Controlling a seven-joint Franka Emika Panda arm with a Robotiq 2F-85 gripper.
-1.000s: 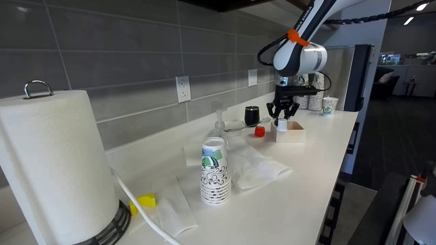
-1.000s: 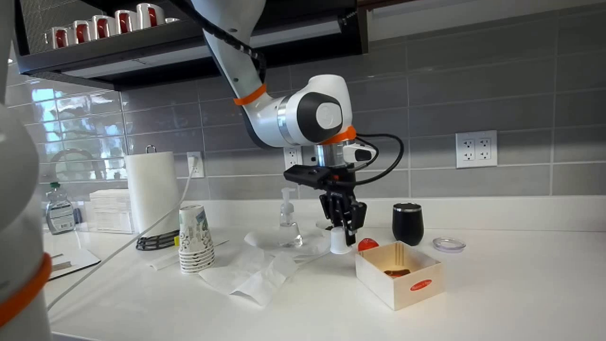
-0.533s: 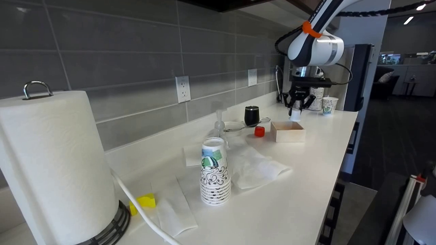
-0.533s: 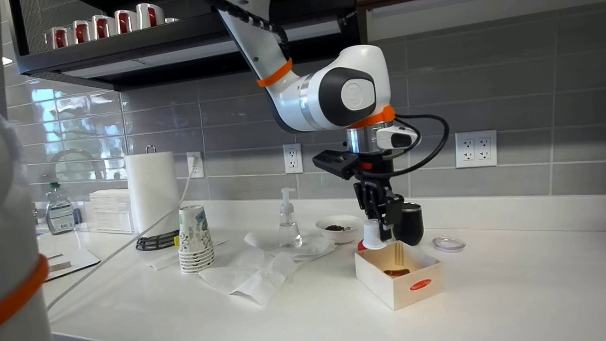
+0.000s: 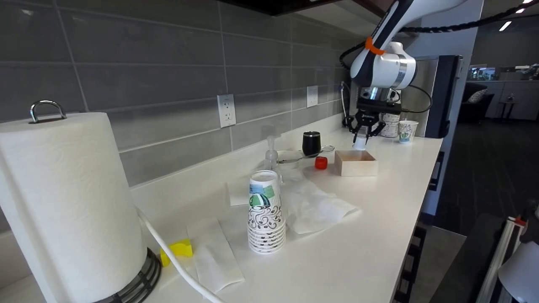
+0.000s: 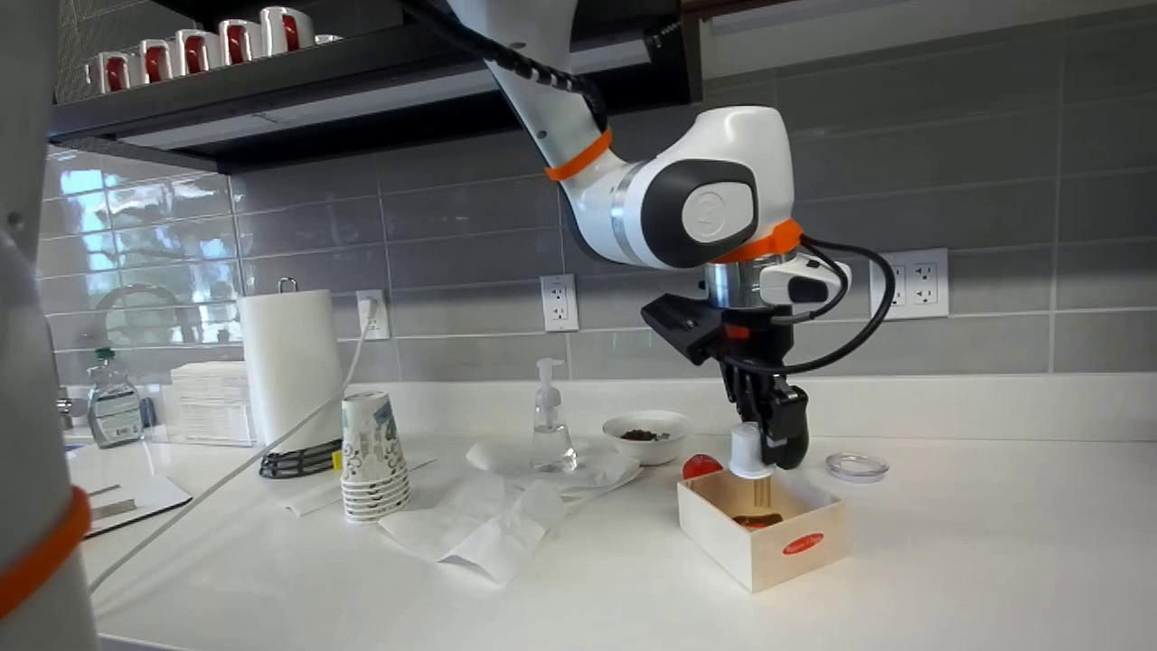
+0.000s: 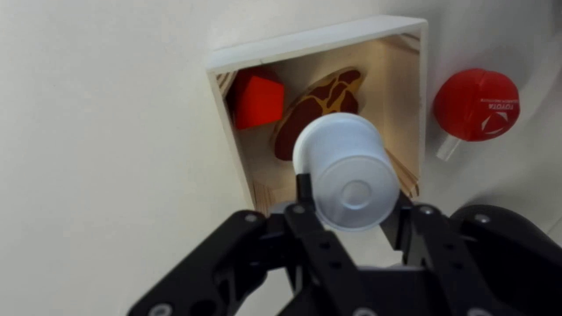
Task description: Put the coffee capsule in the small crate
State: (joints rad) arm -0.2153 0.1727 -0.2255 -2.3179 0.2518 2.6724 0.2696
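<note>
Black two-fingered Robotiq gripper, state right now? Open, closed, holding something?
Black two-fingered Robotiq gripper: closed on and holding the white, cup-shaped plastic coffee capsule, not yet released.

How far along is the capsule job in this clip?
Done: the coffee capsule is gripped and off the counter.
In hand: placing it. The gripper holds it near the small crate, overlapping the opening in the wrist view; exact alignment is uncertain.
Left: probably lowering it and letting go, since the gripper is closed on it and it isn't down inside.
</note>
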